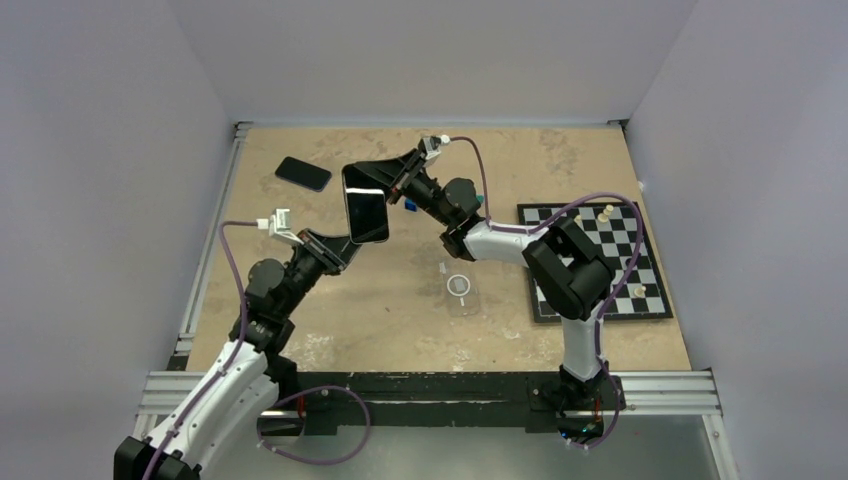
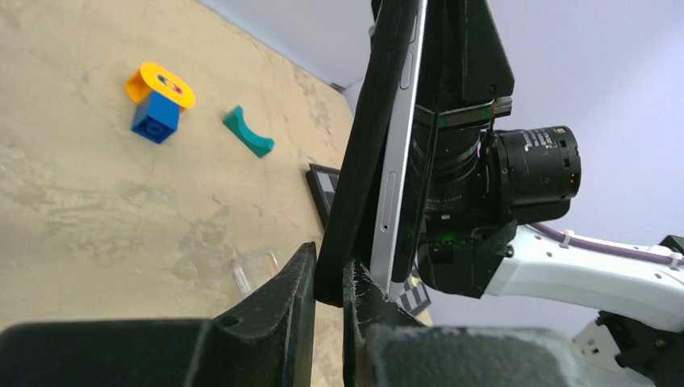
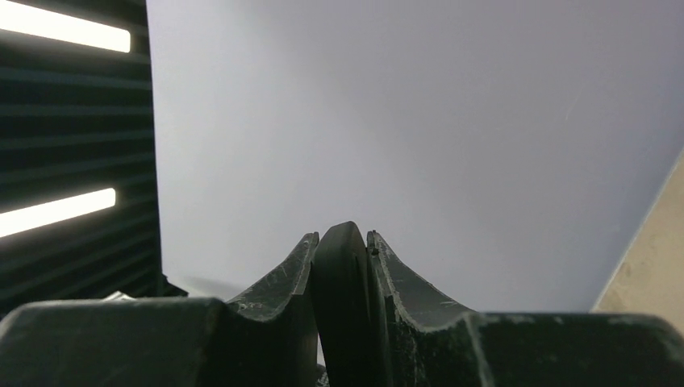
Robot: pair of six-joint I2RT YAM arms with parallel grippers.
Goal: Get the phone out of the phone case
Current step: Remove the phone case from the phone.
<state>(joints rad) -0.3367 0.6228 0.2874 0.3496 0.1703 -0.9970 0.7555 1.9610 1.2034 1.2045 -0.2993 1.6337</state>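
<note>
Above the tan bench [image 1: 400, 320], your left pincer [image 2: 329, 274] pinches the lower lip of the case [image 2: 359, 177] while your right pincer [image 3: 343, 242] grips the top end of the phone [image 2: 395, 185], holding it aloft between them, likely so the case can be peeled off.

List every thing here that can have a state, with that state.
phone, held in the air, mostly in its case
phone case, one end peeled away from the phone
left gripper, shut on the phone case
right gripper, shut on the phone
second phone, flat on the table
</note>
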